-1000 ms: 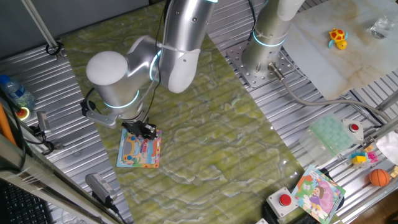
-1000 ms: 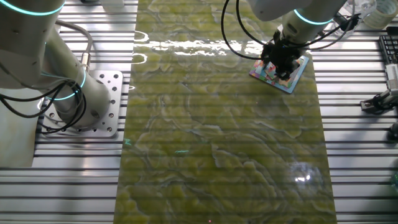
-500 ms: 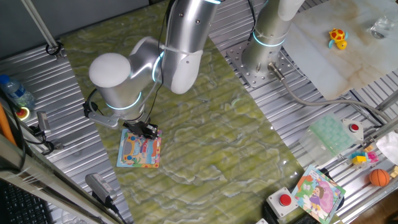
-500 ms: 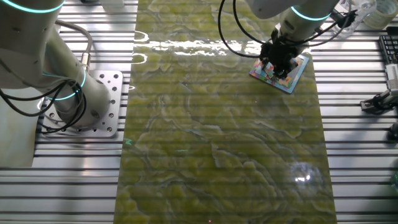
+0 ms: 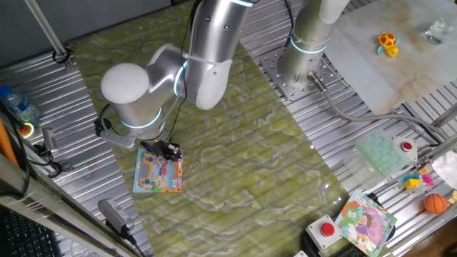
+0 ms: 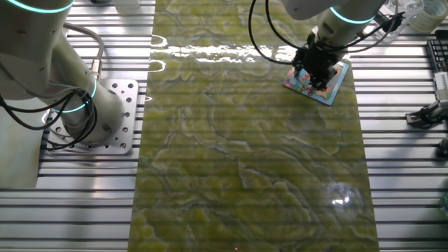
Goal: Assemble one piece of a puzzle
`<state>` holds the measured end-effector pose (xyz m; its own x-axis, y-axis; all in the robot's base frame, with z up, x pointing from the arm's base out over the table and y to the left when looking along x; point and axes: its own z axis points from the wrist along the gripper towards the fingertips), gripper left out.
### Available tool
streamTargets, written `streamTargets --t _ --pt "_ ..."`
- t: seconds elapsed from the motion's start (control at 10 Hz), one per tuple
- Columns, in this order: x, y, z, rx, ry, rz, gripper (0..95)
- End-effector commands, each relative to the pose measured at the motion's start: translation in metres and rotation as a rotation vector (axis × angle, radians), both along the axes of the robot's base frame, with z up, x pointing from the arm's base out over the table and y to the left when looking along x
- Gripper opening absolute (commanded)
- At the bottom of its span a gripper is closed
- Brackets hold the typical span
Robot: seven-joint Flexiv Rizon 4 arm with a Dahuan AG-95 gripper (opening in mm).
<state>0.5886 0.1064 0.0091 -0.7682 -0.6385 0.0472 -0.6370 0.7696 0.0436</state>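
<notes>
The green marbled mat (image 5: 235,143) is covering the middle of the slatted metal table (image 5: 343,135), running top to bottom in the other fixed view. The silver arm (image 5: 207,50) is bending down from the top of one fixed view, w/ its big rounded joint (image 5: 128,89) hanging over the mat's left edge. A second arm's base (image 6: 98,105) is sitting bolted to a plate left of the mat in the other fixed view.

The puzzle (image 5: 158,175) is lying flat on the mat near that left edge, blue border showing, orange/pink/yellow picture facing up. In the other fixed view it's sitting near the top right of the mat (image 6: 329,87), partly hidden by the wrist.

The gripper (image 5: 170,150) is pointing straight down over the board's upper corner, black fingers reaching to the board surface or just above it; can't tell if touching. Fingers are looking close together, but whether they're pressed together or spread a little can't be told at this res. The piece itself is too small to make out; can't tell if it's betw. the fingers or already in the board.

Over at the bottom right a second board (image 5: 365,223), purple and green, is lying on the table edge, well apart. A red button (image 5: 327,230) is sitting just beside it. An orange ball (image 5: 435,204) is resting at the far right.
</notes>
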Motion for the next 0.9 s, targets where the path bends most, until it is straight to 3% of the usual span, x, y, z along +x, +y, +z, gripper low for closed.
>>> streamTargets --t 0.1,0.6,0.9 --pt "0.000 -0.001 0.001 0.005 -0.003 -0.005 38.0" --pt "0.001 -0.001 0.007 -0.007 -0.004 0.029 38.0" --pt "0.000 -0.007 0.015 -0.028 -0.009 0.131 38.0"
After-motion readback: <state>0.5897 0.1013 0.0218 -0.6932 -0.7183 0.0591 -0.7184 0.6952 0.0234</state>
